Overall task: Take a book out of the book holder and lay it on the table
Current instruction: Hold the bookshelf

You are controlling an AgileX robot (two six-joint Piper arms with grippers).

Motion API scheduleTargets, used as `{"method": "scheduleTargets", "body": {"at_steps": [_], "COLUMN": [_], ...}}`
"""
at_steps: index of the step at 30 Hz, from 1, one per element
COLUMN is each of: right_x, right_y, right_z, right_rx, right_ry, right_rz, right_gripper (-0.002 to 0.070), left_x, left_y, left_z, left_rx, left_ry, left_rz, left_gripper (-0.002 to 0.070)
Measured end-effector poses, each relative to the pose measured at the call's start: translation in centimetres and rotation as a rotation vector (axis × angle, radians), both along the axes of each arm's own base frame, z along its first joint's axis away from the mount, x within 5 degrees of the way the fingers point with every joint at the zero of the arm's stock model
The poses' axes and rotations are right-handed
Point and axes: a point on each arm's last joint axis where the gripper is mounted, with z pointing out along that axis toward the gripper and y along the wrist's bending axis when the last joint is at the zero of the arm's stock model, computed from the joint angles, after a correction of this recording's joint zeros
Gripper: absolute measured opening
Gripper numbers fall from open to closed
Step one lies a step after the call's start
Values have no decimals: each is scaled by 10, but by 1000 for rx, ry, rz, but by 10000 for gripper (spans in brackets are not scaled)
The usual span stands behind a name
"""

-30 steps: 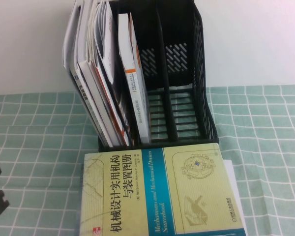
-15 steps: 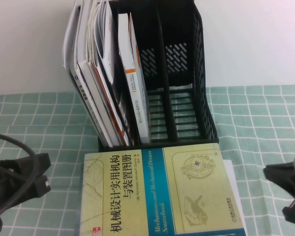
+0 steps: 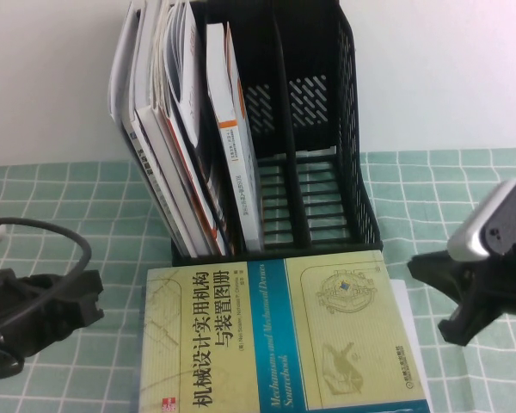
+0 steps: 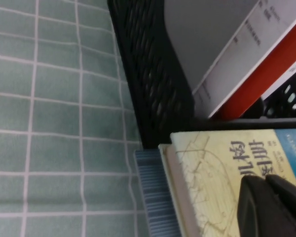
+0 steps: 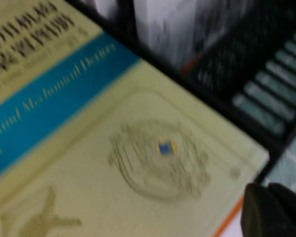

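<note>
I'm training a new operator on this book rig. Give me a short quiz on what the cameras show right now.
1. True or false: the yellow book stands upright in the book holder.
2. The holder's standing books crowd toward which side? A. robot's left B. robot's right
3. Fill in: the right claw hangs off the yellow book's right edge, the left claw off its ___ edge.
Key: 1 false, it lies flat on the table; 2 A; 3 left.
</note>
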Motion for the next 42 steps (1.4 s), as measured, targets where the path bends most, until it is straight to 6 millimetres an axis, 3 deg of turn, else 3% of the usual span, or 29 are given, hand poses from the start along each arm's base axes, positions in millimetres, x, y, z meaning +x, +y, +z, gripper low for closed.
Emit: {"method": "scheduleTargets", "body": {"at_steps": [8, 13, 18, 25, 30, 37, 42], "right_x": [35, 49, 62, 77, 77, 77, 77], "right_y": [45, 85, 111, 122, 122, 122, 122], "right_z": [40, 48, 48, 55, 57, 57, 56], "right_rx": [92, 47, 36, 60, 81, 129, 143], "right_ry": [-147, -216, -246, -264, -242, -182, -163], "right_rz": [197, 271, 314, 308, 292, 251, 237], "right_gripper": [-1, -1, -1, -1, -2, -2, -1], "left_x": [4, 7, 23, 57, 82, 103, 115], "left_y": [-2, -6, -14, -25, -47, -101, -114], "left_z": [8, 17, 41, 81, 109, 135, 140], "left_rx": [-51, -102, -185, -274, -286, -55, 195], "left_ry": [-82, -115, -133, -133, -128, -122, -22], "left_rz": [7, -15, -65, -129, -212, -370, -330], "left_gripper": [-3, -3, -3, -3, -3, -3, -3]}}
